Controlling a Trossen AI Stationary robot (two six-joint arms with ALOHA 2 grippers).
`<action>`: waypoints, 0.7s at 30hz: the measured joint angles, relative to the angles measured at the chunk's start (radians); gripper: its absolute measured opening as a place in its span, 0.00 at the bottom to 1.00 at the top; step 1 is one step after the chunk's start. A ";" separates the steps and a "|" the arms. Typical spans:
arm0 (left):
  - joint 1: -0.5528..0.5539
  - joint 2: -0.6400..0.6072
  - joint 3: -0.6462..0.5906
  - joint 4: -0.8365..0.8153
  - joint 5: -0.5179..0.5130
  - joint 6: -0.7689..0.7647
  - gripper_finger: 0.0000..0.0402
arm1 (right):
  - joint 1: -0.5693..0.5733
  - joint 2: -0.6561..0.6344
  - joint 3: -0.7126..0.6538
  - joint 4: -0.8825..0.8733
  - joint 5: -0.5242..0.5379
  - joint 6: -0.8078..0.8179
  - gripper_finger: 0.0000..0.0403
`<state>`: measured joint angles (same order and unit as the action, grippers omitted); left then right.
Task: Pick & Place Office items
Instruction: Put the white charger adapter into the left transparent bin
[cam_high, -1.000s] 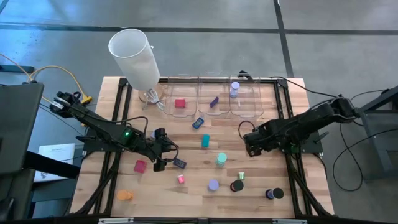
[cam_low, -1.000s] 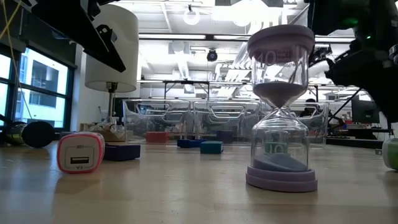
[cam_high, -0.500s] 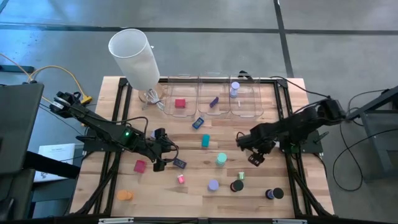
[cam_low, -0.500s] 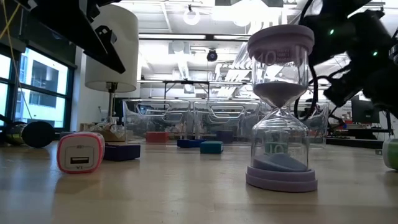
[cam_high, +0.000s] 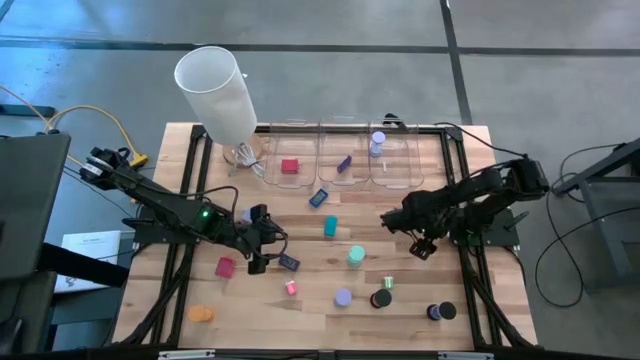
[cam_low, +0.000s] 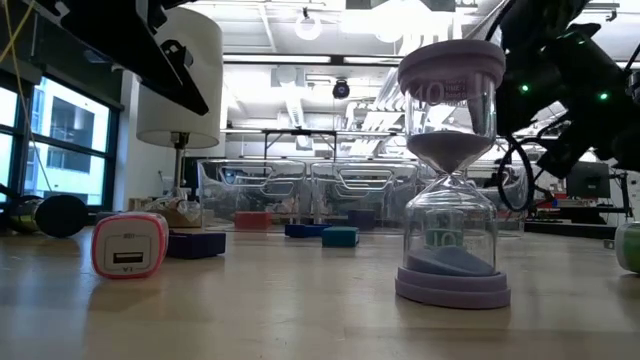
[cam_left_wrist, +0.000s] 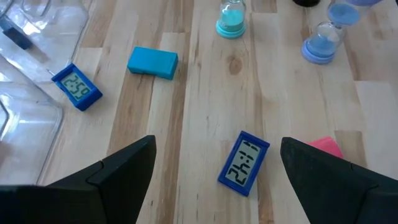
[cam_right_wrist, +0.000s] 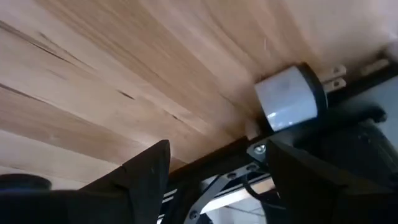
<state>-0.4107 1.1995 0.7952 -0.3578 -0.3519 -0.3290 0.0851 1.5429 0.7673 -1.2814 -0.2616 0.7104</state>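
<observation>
Office items lie scattered on the wooden table (cam_high: 300, 230). A dark blue clock (cam_left_wrist: 244, 163) lies flat just ahead of my left gripper (cam_left_wrist: 217, 146), which hovers open above it at the table's left middle (cam_high: 262, 240). My right gripper (cam_high: 420, 245) stands open, tilted down over the table's right side, with nothing between its fingers (cam_right_wrist: 217, 149). Beyond it a white plug block (cam_right_wrist: 292, 96) lies at the table's edge. A teal block (cam_high: 330, 227), a second blue clock (cam_high: 319, 198), a teal hourglass (cam_high: 356, 256) and a lavender hourglass (cam_low: 450, 170) rest on the wood.
Three clear bins (cam_high: 345, 160) stand in a row at the far edge, holding a red block (cam_high: 290, 167), a purple piece and a small lavender hourglass. A tall white cylinder (cam_high: 215, 90) stands at the far left. Red, pink, orange and black pieces lie along the near side.
My right gripper has sunk toward the table, shifted a little toward the table's right side and rolled about its own axis, staying open. No item has moved.
</observation>
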 joint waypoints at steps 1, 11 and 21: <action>0.004 0.000 0.000 0.000 0.000 0.000 0.84 | -0.007 0.000 0.005 0.000 0.000 -0.008 0.63; 0.011 0.000 0.000 0.013 -0.001 0.000 0.84 | -0.069 0.000 0.106 -0.091 0.093 -0.174 0.63; 0.010 0.000 0.000 0.019 0.000 0.000 0.84 | -0.153 0.160 0.150 -0.219 0.173 -0.357 0.63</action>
<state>-0.4004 1.1998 0.7950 -0.3389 -0.3519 -0.3290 -0.0674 1.7032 0.9176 -1.5007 -0.0890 0.3537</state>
